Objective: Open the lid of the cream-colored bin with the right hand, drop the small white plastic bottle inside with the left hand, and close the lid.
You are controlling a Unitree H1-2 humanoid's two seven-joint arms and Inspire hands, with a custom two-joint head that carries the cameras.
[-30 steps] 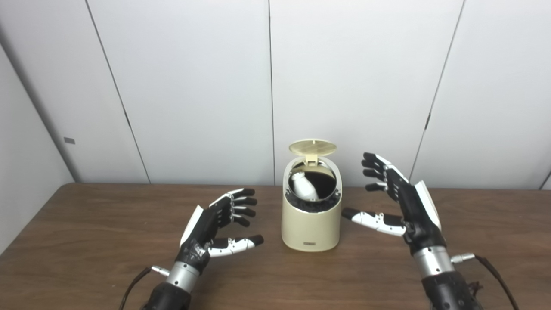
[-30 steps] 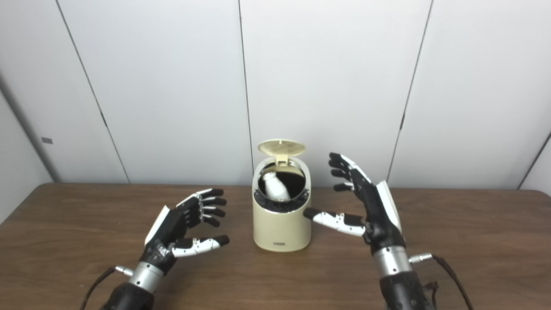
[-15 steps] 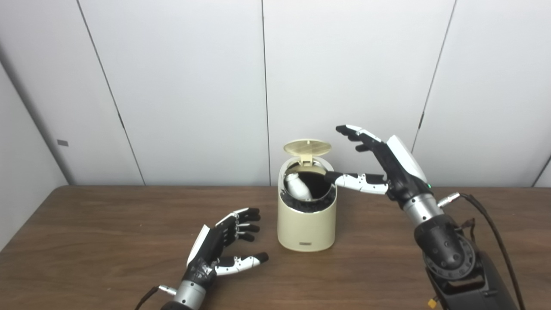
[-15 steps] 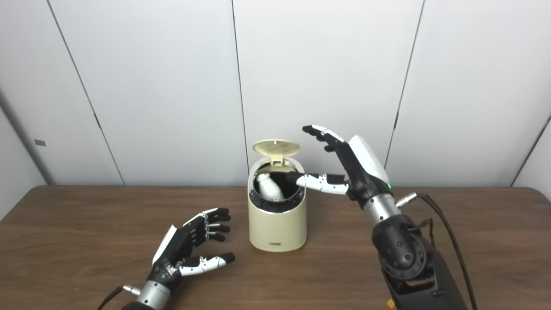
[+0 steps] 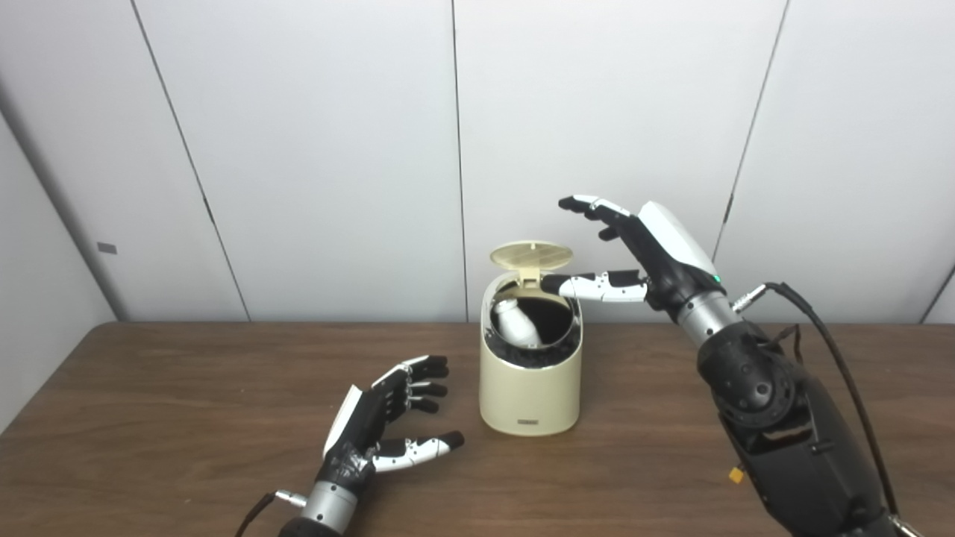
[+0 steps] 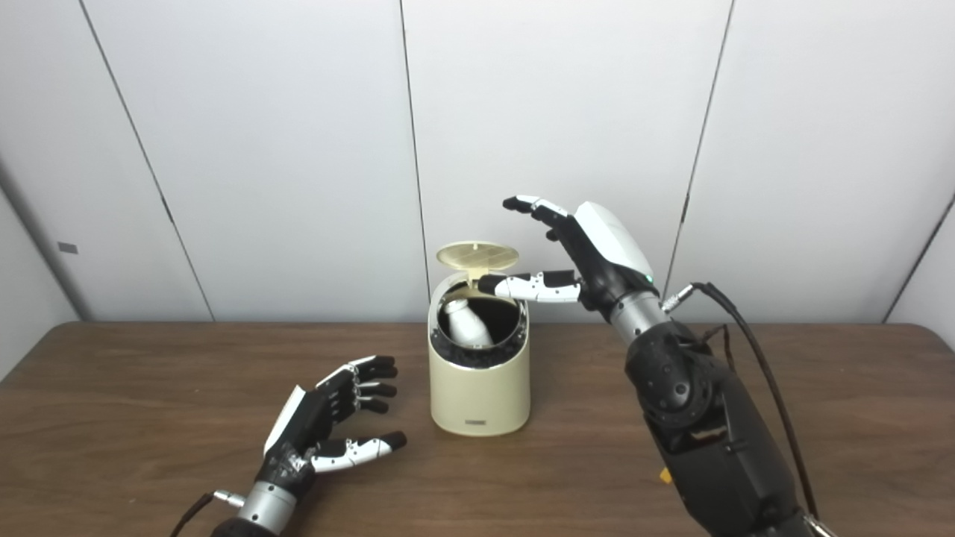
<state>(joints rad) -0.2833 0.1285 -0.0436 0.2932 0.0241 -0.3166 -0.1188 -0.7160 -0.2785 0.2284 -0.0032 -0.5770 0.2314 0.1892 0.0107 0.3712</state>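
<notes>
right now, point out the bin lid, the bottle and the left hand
lid (image 5: 531, 253), left eye view, ribbed underside
bottle (image 5: 518, 331), left eye view, its white body
left hand (image 6: 317, 429), right eye view, palm

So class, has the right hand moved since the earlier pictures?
Yes. The right hand has risen from beside the bin to above its raised lid.

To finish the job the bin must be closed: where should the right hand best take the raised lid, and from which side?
Probably the lid's free upper edge, reached from behind: it stands open, hinged at the bin's back rim, and the open right hand hovers beside and above it.
</notes>
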